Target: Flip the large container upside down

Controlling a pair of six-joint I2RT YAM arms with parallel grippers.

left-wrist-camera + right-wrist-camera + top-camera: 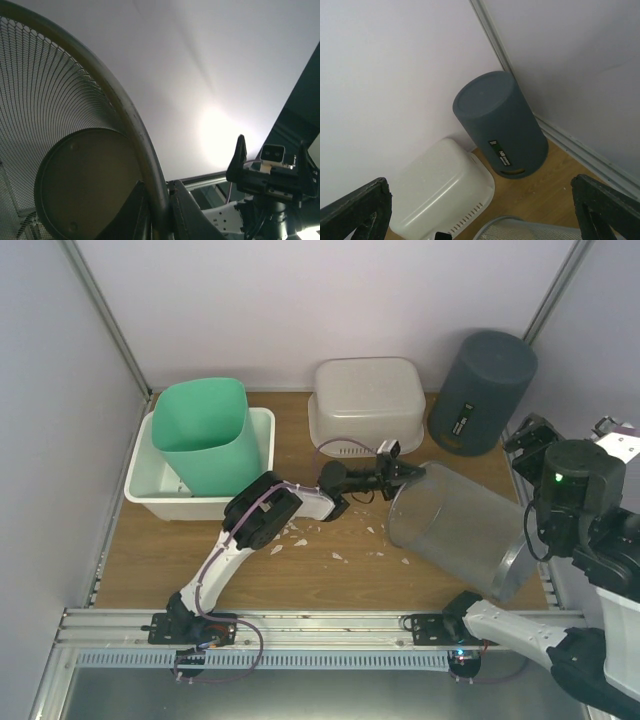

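Observation:
The large container [460,525] is a silver wire-mesh bin lying tilted on its side at the table's right, its mouth toward the left. My left gripper [408,473] is shut on the upper rim. In the left wrist view the two fingers [195,215] pinch the metal rim [145,145] between them, and the bin's round base [85,185] shows inside. My right gripper [570,432] hangs open above and to the right of the bin, touching nothing. It also shows in the left wrist view [271,165]. The right wrist view has its fingers [365,207] wide apart, with the mesh rim [535,234] just below.
A dark grey bin [483,390] stands upside down in the back right corner, beside an upturned white tub [368,400]. A green bin [205,435] sits in a white tray [160,485] at the back left. White scraps [330,540] litter the wood in front of the left arm.

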